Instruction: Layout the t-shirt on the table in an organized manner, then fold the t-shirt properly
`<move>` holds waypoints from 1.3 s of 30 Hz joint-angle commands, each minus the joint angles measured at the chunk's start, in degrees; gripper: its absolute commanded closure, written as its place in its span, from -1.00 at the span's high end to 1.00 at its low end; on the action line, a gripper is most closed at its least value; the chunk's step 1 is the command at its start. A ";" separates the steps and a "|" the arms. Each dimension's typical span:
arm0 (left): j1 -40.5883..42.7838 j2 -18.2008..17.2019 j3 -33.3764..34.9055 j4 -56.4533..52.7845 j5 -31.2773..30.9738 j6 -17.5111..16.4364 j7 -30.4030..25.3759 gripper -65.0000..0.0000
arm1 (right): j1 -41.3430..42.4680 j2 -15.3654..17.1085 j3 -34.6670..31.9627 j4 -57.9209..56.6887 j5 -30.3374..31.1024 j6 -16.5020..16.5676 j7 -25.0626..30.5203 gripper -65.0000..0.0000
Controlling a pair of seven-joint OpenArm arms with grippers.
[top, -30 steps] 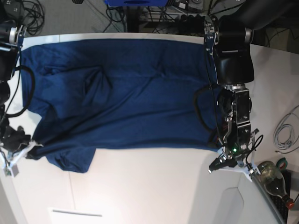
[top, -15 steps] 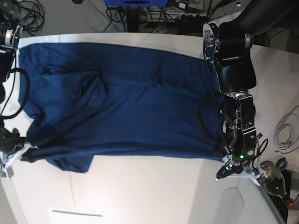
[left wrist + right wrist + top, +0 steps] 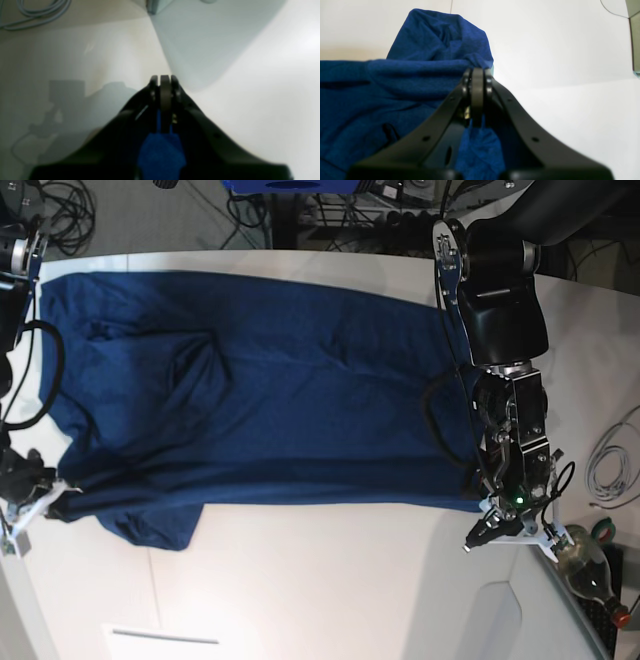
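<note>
The dark navy t-shirt lies spread across the white table, stretched wide, with folds near its left sleeve. My left gripper is at the shirt's near right corner, shut on the fabric; the left wrist view shows blue cloth pinched behind the closed left gripper. My right gripper is at the near left corner, shut on the shirt's edge. In the right wrist view the bunched t-shirt sits around the closed right gripper.
A green glass bottle lies just right of the left gripper. A grey cable coils at the right edge, seen also as a cable in the left wrist view. The table's curved cutout is at the front right.
Both grippers have drawn the shirt's near edge toward the table's front and outward. The left gripper shifted right and nearer. The fabric lies flatter and more stretched.
</note>
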 commanded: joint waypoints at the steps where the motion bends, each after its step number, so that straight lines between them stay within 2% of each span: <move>1: -1.34 -0.37 0.08 2.24 0.50 -0.18 -1.24 -1.00 | 0.92 1.09 0.20 0.89 0.54 0.48 1.39 -1.00; 7: 0.68 -0.37 0.08 5.93 0.41 -0.18 -0.98 -1.00 | -2.42 1.71 0.11 4.85 0.54 2.86 0.95 -1.00; 19: 7.81 -0.46 0.08 6.64 0.41 -0.27 -1.15 -1.00 | -14.03 1.44 0.64 11.18 0.54 2.77 0.95 -1.00; 27: 12.82 -0.55 0.08 11.12 0.41 -0.27 -1.15 -1.00 | -21.15 1.27 0.82 14.87 0.89 2.68 0.95 -1.00; 29: 13.52 -0.55 0.08 12.26 0.41 -0.27 -1.15 -1.00 | -22.64 1.18 1.43 16.81 0.89 2.68 -0.02 -1.00; 32: 13.96 -0.55 0.08 13.23 0.41 -0.27 -0.98 -1.00 | -24.31 -1.63 7.06 21.20 0.63 2.77 -3.71 -1.00; 35: 14.40 -0.55 0.08 14.02 0.41 -0.27 -0.89 -1.00 | -24.84 -2.51 10.49 23.49 0.63 3.12 -7.67 -1.00; 39: 15.10 -0.90 0.08 15.52 -4.77 -0.27 -0.80 -1.00 | -25.98 -2.51 10.66 24.01 0.63 3.12 -8.37 -1.00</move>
